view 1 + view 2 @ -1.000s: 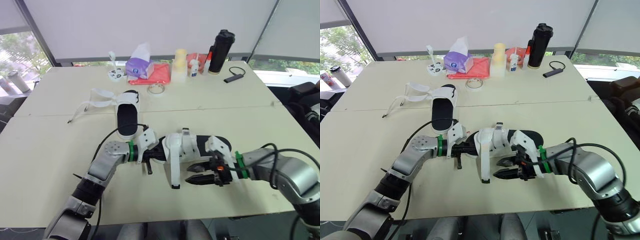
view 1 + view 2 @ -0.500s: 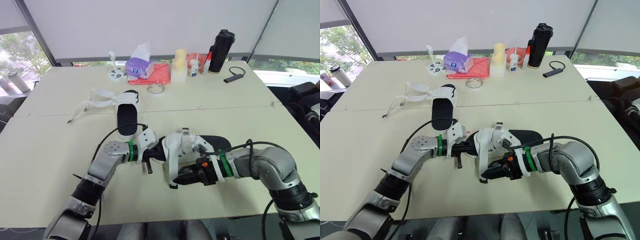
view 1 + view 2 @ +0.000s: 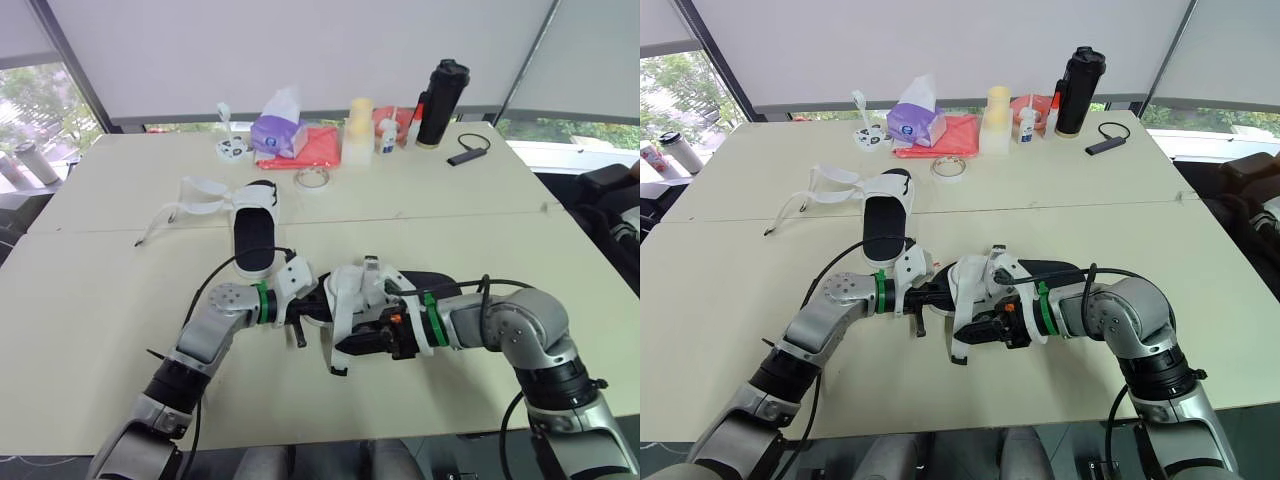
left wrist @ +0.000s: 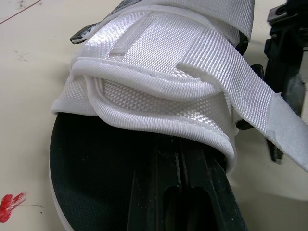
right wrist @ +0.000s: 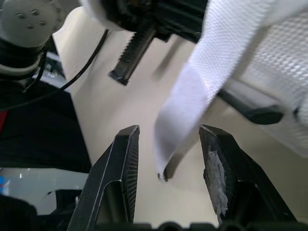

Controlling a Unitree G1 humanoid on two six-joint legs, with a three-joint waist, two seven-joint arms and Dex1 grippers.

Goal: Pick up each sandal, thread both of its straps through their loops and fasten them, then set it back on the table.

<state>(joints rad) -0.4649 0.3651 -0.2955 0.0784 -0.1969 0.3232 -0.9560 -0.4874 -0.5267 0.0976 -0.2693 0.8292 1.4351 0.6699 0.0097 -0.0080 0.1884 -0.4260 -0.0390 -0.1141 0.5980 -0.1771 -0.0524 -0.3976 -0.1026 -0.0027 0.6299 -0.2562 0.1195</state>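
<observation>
The near sandal [image 3: 372, 286], black-soled with white straps, lies at the middle of the table between my grippers. My left gripper [image 3: 303, 312] is shut on its toe end, with the fingers [image 4: 185, 192] on the insole under the front strap. A loose white strap [image 3: 338, 340] hangs off the sandal's near side. My right gripper [image 3: 970, 333] is open, and in the right wrist view the strap's end [image 5: 185, 110] sits between its fingers [image 5: 122, 163] untouched. The second sandal [image 3: 253, 235] lies farther back on the left, its straps [image 3: 195, 200] spread loose.
Along the table's far edge stand a purple tissue box [image 3: 277, 128], a red cloth [image 3: 318, 148], a pale yellow cup [image 3: 360, 130], small bottles and a black flask [image 3: 441, 90]. A tape roll [image 3: 313, 178] and a black dongle [image 3: 468, 152] lie nearby.
My right gripper has moved left from beside the sandal's heel to the hanging strap, whose end now sits between its fingers. The left gripper and sandal have stayed put.
</observation>
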